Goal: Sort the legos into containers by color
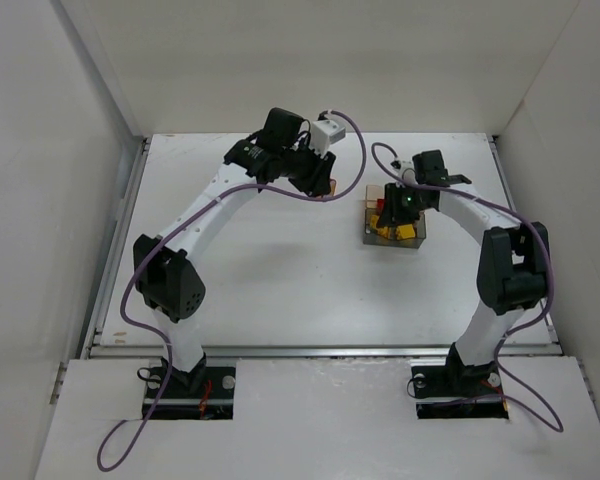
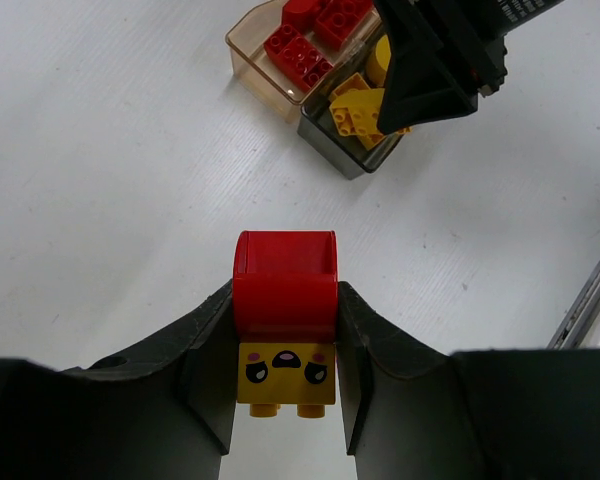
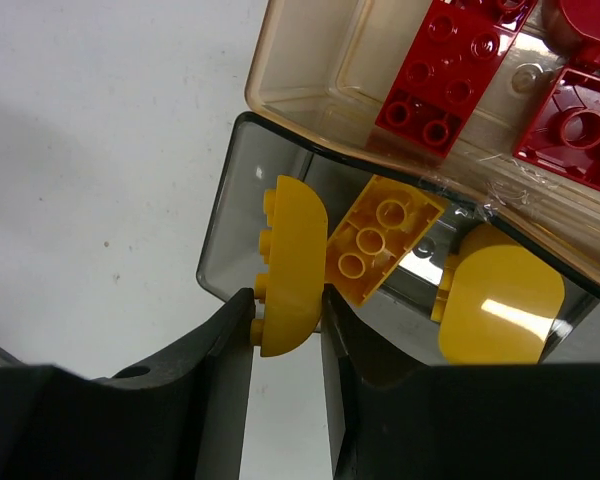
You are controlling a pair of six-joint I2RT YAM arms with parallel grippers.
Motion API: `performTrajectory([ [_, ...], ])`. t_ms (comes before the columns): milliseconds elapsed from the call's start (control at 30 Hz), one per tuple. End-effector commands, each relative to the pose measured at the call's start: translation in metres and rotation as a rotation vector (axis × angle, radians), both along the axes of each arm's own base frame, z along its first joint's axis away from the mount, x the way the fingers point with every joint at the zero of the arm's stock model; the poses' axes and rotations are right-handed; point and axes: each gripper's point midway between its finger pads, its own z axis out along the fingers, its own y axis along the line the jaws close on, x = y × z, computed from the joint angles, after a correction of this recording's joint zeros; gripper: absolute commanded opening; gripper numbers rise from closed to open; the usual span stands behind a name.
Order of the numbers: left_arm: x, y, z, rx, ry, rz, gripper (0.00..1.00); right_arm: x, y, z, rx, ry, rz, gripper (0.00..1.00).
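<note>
Two grips at once, both pairs of jaws shut on plastic. Left jaws clamped on a stacked pair: a red rounded brick (image 2: 284, 285) pressed onto a yellow face brick (image 2: 285, 375), pinched across the flat sides, held over bare bench (image 2: 100, 180), well apart from the containers (image 1: 366, 235). Right jaws closed on a yellow curved brick (image 3: 288, 265), nipped at its lower end, hanging over the near edge of the grey clear tray (image 3: 225, 235). Inside that tray: a yellow sloped brick (image 3: 385, 235), hollow underside up, and a yellow domed brick (image 3: 500, 305). Touching it wall to wall, the tan tray (image 3: 320, 50), holding red bricks (image 3: 440, 75) only.

Handling, by judgement: hard, light, glossy pieces, no give under the jaws, nothing fragile. Slippery on the rounded faces, so best taken across flat parallel sides, as on the left. On the right, a narrower hold near one end of a curved piece; likely to swivel or squirt out if nudged against the tray wall. Better let go low inside the grey tray, to avoid a bounce off the bricks below. For the left load, a snag: two colours joined in one lump. Probably needs pulling apart first, one grip on each half at the flat sides, red half then to the tan tray, yellow half to the grey.
</note>
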Motion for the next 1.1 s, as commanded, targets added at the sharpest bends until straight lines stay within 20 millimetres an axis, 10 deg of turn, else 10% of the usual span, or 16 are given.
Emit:
performTrajectory([
  [0, -0.007, 0.001, 0.029, -0.048, -0.058, 0.002, 0.00, 0.012, 0.002, 0.034, 0.018, -0.097, 0.011, 0.02],
  [333, -0.003, -0.002, 0.026, -0.048, -0.058, 0.002, 0.00, 0.014, 0.003, 0.032, 0.015, -0.099, 0.041, 0.80],
  [800, 0.001, 0.001, 0.030, -0.053, -0.066, 0.011, 0.00, 0.015, -0.070, 0.018, -0.133, -0.056, -0.144, 0.83],
  [1067, 0.002, 0.000, 0.025, -0.048, -0.058, 0.011, 0.00, 0.021, -0.076, 0.016, -0.149, -0.057, -0.163, 0.83],
])
